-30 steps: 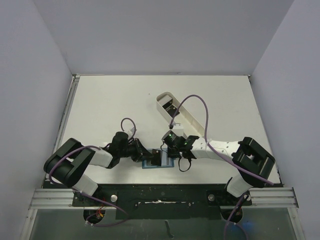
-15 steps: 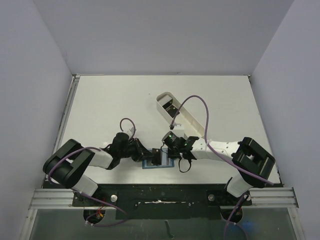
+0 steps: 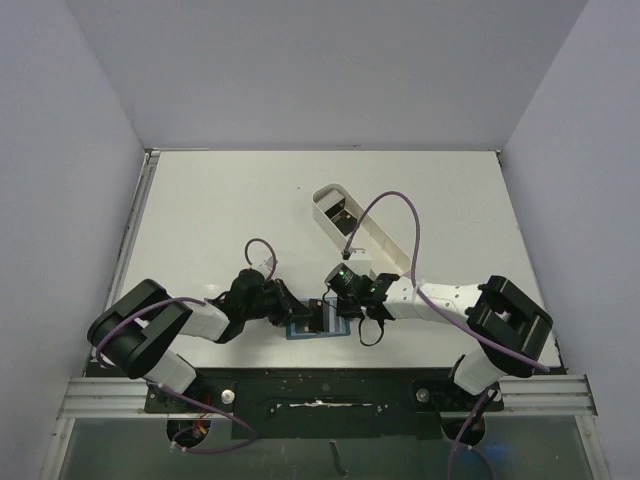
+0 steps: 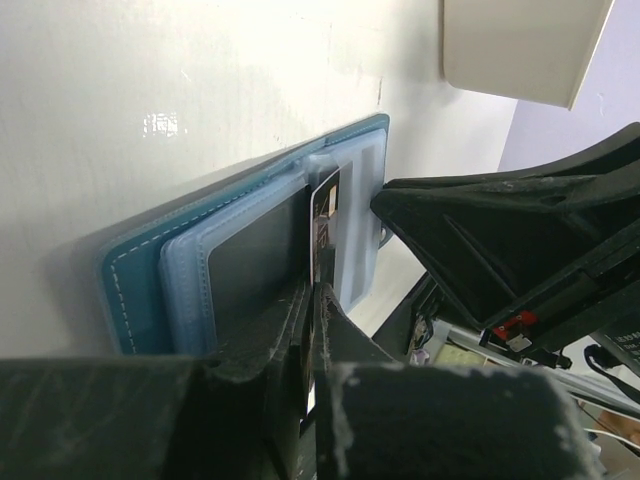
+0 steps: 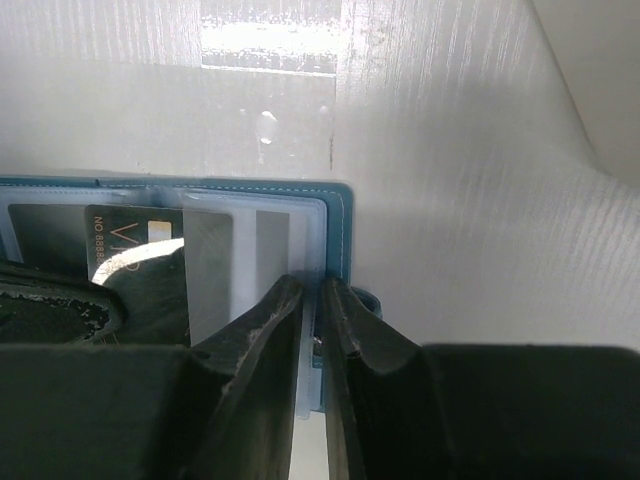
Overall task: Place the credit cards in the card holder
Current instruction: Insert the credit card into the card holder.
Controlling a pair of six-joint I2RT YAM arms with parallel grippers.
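The teal-blue card holder point(image 3: 303, 331) lies open near the table's front edge, its light blue pockets up. My left gripper point(image 3: 300, 313) is shut on a black credit card point(image 4: 324, 212), held edge-on over the pockets. In the left wrist view the holder point(image 4: 135, 285) has a dark card point(image 4: 250, 270) in its left pocket. My right gripper point(image 3: 336, 315) is shut on the holder's right pocket edge point(image 5: 312, 250). In the right wrist view a black card marked VIP point(image 5: 135, 240) lies on the pockets, and the teal cover point(image 5: 338, 220) shows beyond my fingertips point(image 5: 318, 295).
A long white rectangular tray point(image 3: 375, 240) stands behind the right arm, with a dark card point(image 3: 340, 213) at its far end. It also shows in the left wrist view point(image 4: 520, 45). The right arm point(image 4: 500, 230) crowds the holder's far side.
My left gripper has stayed over the holder with the black card. The right gripper has stayed on the holder's edge.
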